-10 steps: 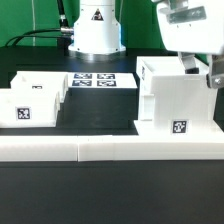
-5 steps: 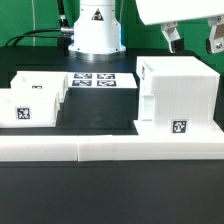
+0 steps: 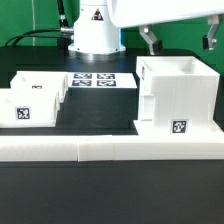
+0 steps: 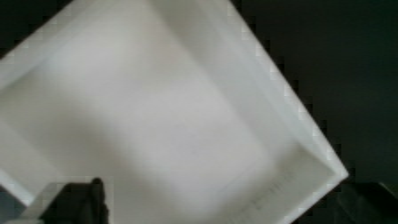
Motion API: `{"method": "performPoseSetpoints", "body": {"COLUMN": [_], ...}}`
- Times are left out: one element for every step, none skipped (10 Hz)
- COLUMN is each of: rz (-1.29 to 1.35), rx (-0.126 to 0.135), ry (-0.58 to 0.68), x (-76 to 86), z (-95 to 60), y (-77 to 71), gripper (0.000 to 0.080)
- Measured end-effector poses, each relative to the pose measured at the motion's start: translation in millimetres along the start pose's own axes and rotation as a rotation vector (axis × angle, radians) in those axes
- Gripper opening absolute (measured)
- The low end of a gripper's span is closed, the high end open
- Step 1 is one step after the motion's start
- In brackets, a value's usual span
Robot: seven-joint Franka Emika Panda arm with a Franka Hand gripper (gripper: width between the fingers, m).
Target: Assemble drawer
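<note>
fingers spread wide over casing, wrist view blurred.

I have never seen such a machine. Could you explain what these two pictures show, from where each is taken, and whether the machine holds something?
This is a robot arm with a two-finger hand. One picture comes from a camera off the arm that sees the whole table; the other comes from a camera on the wrist, looking past the hand. On the black table stand a tall white box, on the exterior view's right, and two small white trays on its left; they are parts of a drawer. Between them lies the marker board, and in front runs a low white rail. The hand hangs open above the box and holds nothing. The wrist picture is blurred and mostly white, probably that box.
</note>
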State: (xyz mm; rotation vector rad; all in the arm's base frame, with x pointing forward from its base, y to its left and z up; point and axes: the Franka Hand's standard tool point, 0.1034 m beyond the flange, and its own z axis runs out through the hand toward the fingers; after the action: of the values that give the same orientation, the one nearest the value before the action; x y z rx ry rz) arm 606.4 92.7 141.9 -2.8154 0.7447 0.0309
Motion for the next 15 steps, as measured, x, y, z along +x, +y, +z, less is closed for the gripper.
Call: {"method": "performPoseSetpoints", "body": {"rz": [-0.143, -0.216, -0.317, -0.389, -0.482, -0.557, -0.571, -0.574, -0.566, -0.581, -0.616, -0.593, -0.595, -0.594, -0.593], "rx": [-0.027, -0.01, -0.021, -0.026, -0.032, -0.058, -0.076, -0.086, -0.093, -0.101, -0.096, -0.097, -0.097, -0.097, -0.097], "ry": [-0.005, 0.021, 0.022, 0.022, 0.019, 0.008, 0.006, 0.015, 0.021, 0.032, 0.027, 0.027, 0.026, 0.026, 0.025], "x": [0.6, 7.0, 7.8, 7.9, 9.1, 9.5, 10.5, 12.1, 13.2, 16.1, 19.4, 19.9, 19.3, 19.6, 19.6], "z": [-0.2, -1.2, -0.9, -0.8, -1.8, -5.5, -10.1, -12.2, -13.2, -11.8, -9.7, -9.7, -9.1, -9.1, -9.1], "y": [6.8, 12.3, 14.9, 15.3, 20.2, 39.3, 61.9, 83.7, 100.8, 120.6, 137.2, 138.1, 137.4, 138.1, 138.2], "gripper": [0.0649, 0.0649, 0.0649, 0.0649, 0.0649, 0.0649, 0.0649, 0.0649, 0.0649, 0.0649, 0.0649, 0.0649, 0.0649, 0.0649, 0.0649]}}
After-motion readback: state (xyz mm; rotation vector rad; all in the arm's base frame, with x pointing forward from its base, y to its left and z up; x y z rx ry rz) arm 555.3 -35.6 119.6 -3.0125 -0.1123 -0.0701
